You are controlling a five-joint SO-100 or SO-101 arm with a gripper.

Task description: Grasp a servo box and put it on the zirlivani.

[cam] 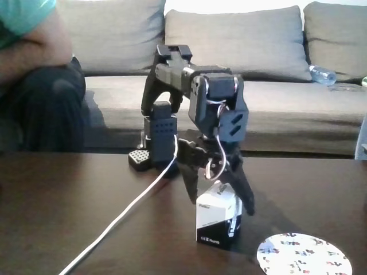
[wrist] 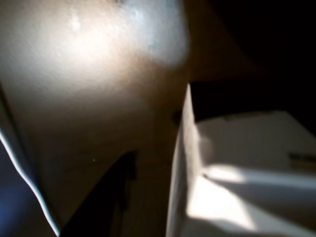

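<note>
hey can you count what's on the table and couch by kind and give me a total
Servo box: 1
Speckled white disc, the zirlivani: 1
Robot arm, its gripper over the box: 1
White cable: 1
Plastic bottle on the couch: 1
Total: 5

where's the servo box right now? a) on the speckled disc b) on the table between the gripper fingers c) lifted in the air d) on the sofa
b: in the fixed view the servo box stands on the dark table with the gripper straddling it, apart from the zirlivani at its right.
</note>
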